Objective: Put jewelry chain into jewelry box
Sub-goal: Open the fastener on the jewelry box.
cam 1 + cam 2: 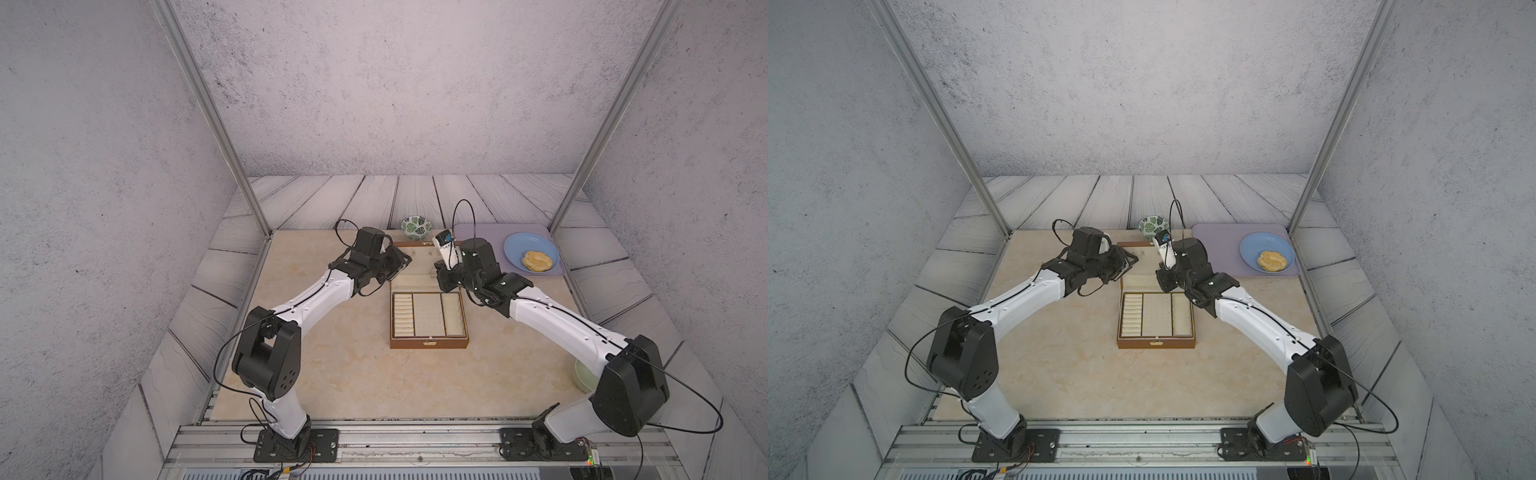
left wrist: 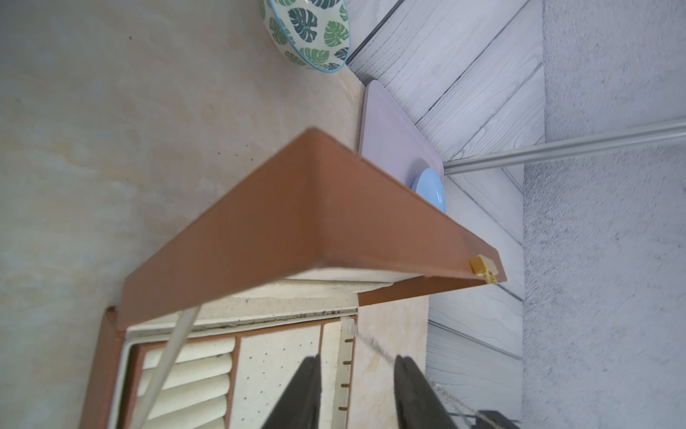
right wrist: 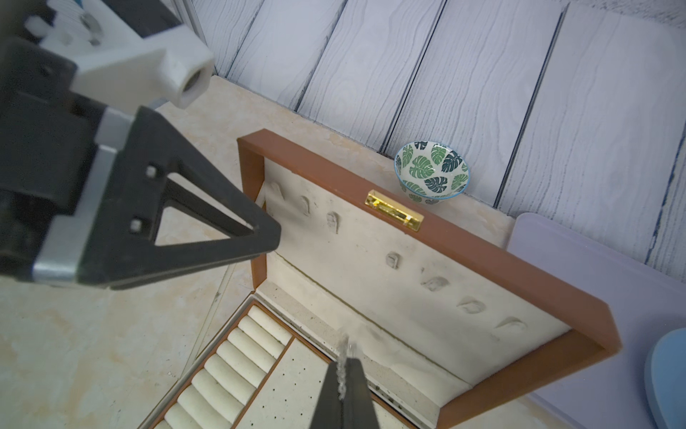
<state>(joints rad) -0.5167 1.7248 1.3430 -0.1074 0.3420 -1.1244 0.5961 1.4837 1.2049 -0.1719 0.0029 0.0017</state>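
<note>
- Jewelry chain (image 3: 344, 347) is pinched in the right gripper (image 3: 343, 362), whose jaws are closed on it. A short end sticks out toward the cream lining of the lid (image 3: 334, 174).
- The jewelry box (image 1: 407, 344) stands open on the worktop (image 1: 353, 374), with its lid upright.
- The left gripper (image 2: 358, 358) has its jaws apart, with nothing in the gap. A stretch of chain runs just beside one finger; I cannot tell if it touches.
- My judgement: the right jaws should stay closed until the chain hangs over one compartment, for example the dotted middle compartment (image 3: 293, 386). Then lower it so that it pools there, and only then release.
- Such a fine, limp chain will probably swing, and it may drape over the box wall or snag on the left finger. So move slowly, and do not push the lid.
</note>
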